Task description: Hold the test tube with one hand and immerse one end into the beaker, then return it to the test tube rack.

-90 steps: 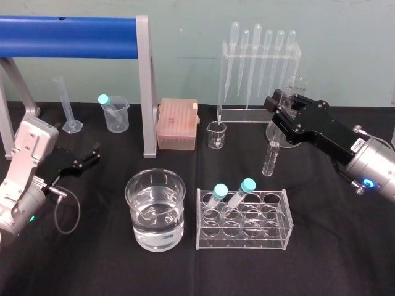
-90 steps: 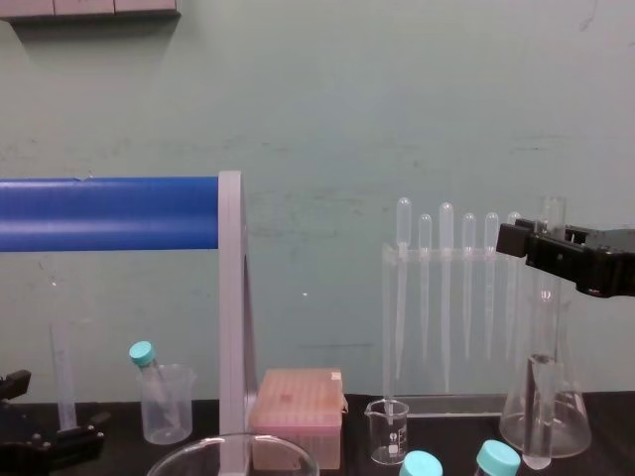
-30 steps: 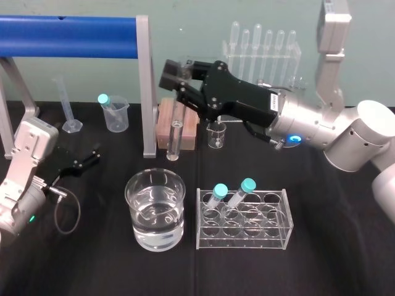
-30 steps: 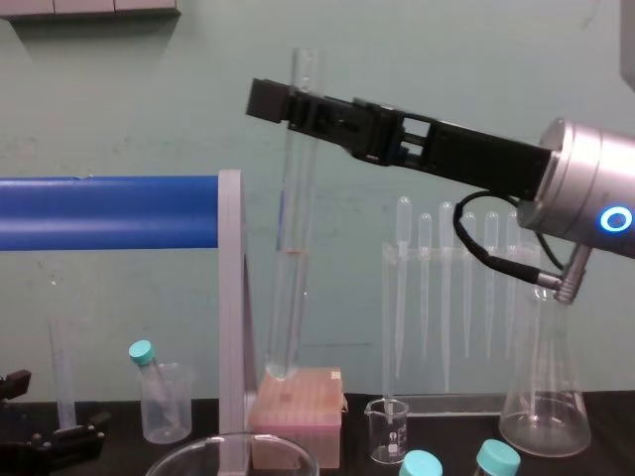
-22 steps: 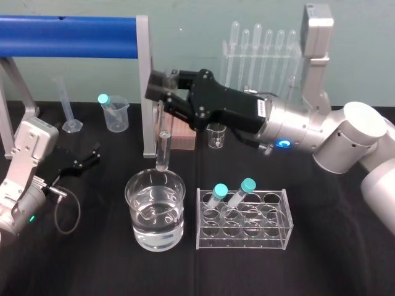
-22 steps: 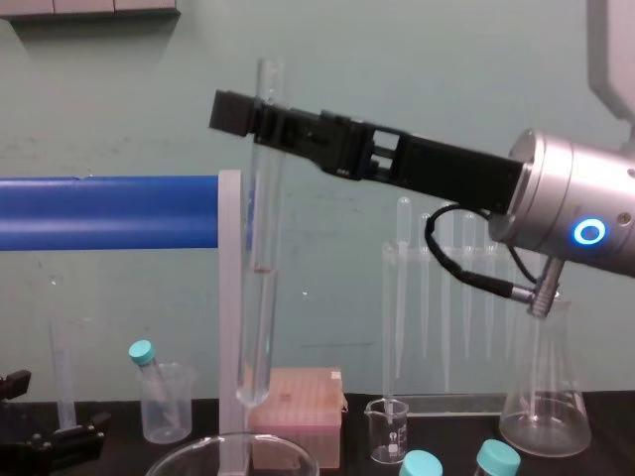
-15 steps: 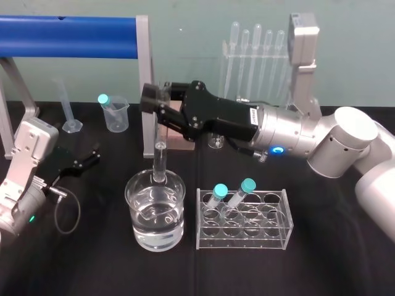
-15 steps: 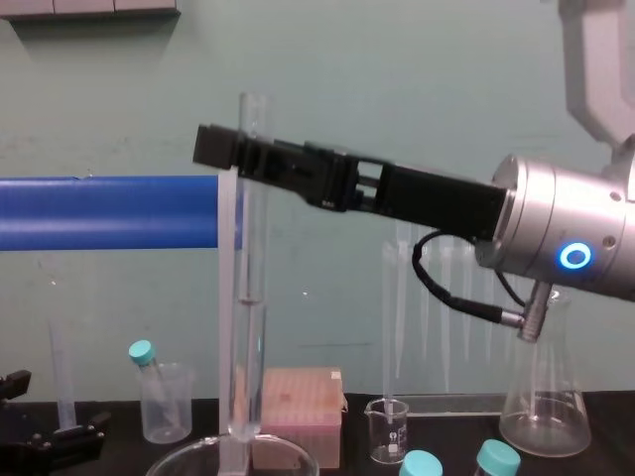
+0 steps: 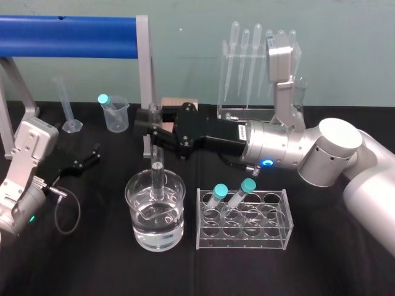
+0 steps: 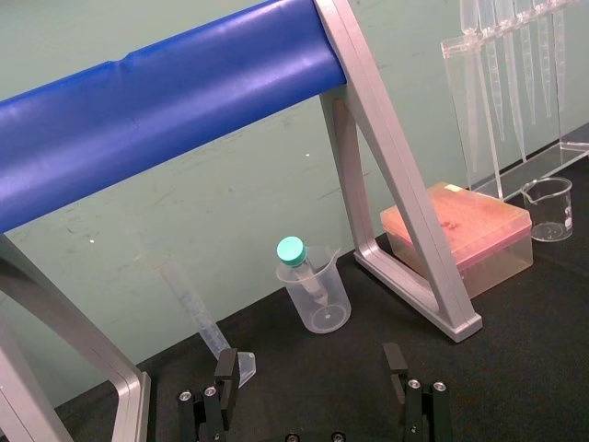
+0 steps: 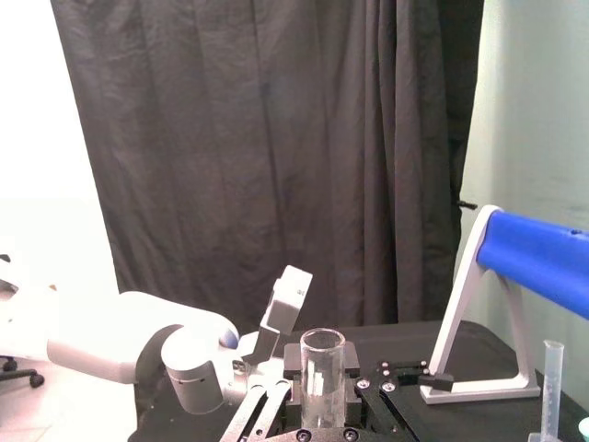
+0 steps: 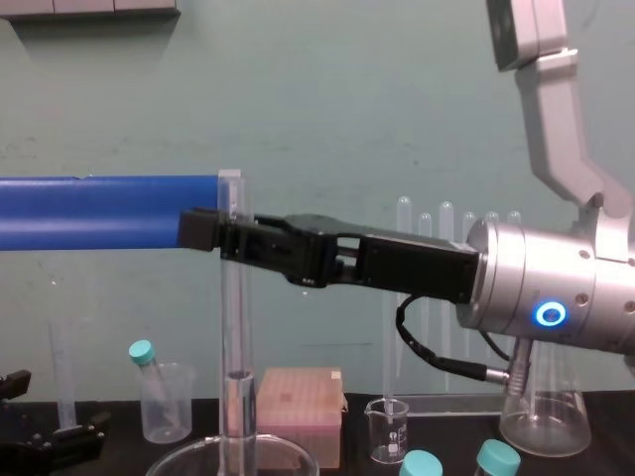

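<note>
One right gripper (image 9: 153, 125) holds the test tube (image 9: 157, 161) inside the beaker (image 9: 176, 213)

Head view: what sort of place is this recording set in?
Probably a mock chemistry lab bench: a pipette stand, a test tube rack and a beaker of clear liquid. The right gripper holds the test tube upright in the beaker; the left gripper sits open at the left.
</note>
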Robot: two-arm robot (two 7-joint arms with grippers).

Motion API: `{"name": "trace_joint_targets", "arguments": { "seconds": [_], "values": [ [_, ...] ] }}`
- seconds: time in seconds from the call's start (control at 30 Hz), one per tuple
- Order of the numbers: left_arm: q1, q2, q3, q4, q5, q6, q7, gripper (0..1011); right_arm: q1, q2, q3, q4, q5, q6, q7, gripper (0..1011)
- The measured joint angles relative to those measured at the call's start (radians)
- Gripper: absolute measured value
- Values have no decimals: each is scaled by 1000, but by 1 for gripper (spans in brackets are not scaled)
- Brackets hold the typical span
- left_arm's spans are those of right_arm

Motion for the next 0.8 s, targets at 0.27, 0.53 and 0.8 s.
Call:
{"name": "trace_joint_targets", "arguments": {
  "seconds": [0.27, 0.53, 0.8],
  "values": [
    [0, 0, 0, 0, 0, 0, 0, 1000, 7, -9, -14, 31, -15, 1, 4, 242],
    [0, 0, 0, 0, 0, 0, 0, 1000, 7, -8, -23, 45, -31, 7, 4, 242],
    [0, 0, 0, 0, 0, 0, 0, 1000, 8, -13, -32, 73, -44, 13, 6, 242]
  ]
}}
